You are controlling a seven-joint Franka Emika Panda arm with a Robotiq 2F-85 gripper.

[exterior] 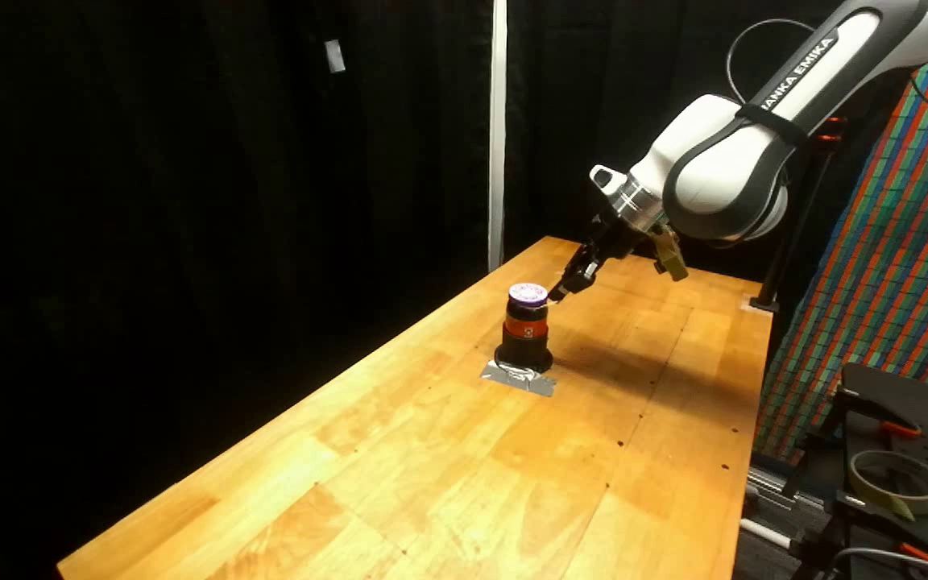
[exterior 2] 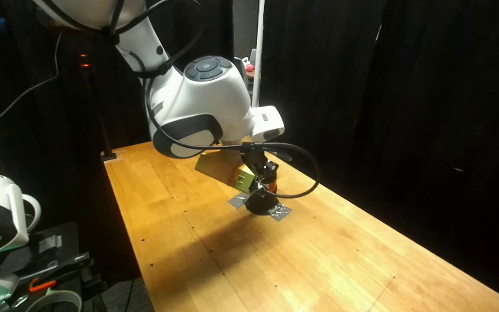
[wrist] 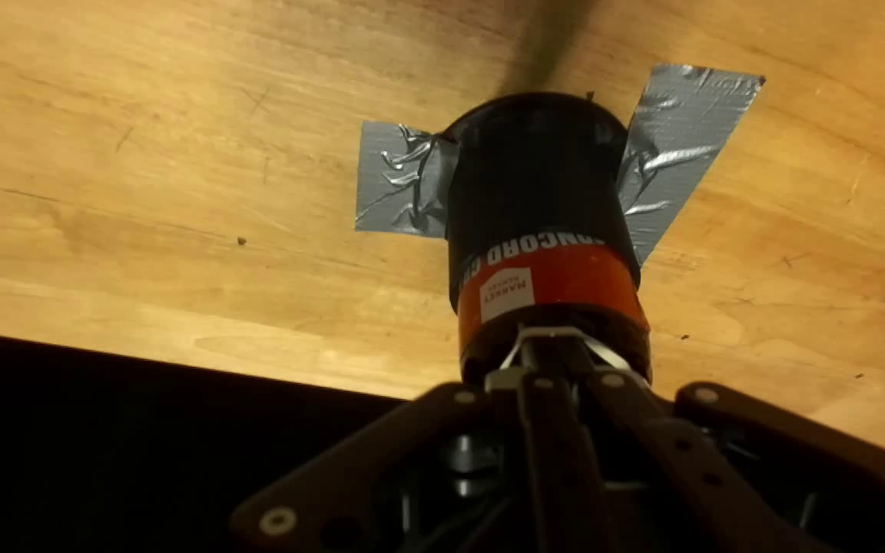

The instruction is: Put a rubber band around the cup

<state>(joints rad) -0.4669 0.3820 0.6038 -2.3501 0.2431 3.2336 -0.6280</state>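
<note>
One upright cup point(exterior: 527, 327); gripper point(exterior: 557, 296) beside its top, pale band point(wrist: 554, 332) at gripper's tip

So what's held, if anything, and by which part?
Likely the rubber band, by the section at the jaws' tips; pinched or just hooked, can't tell.

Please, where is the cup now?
In an exterior view, the cup stands on the wooden table, right of picture centre, grey tape at its foot, its top just left of the gripper.
</note>
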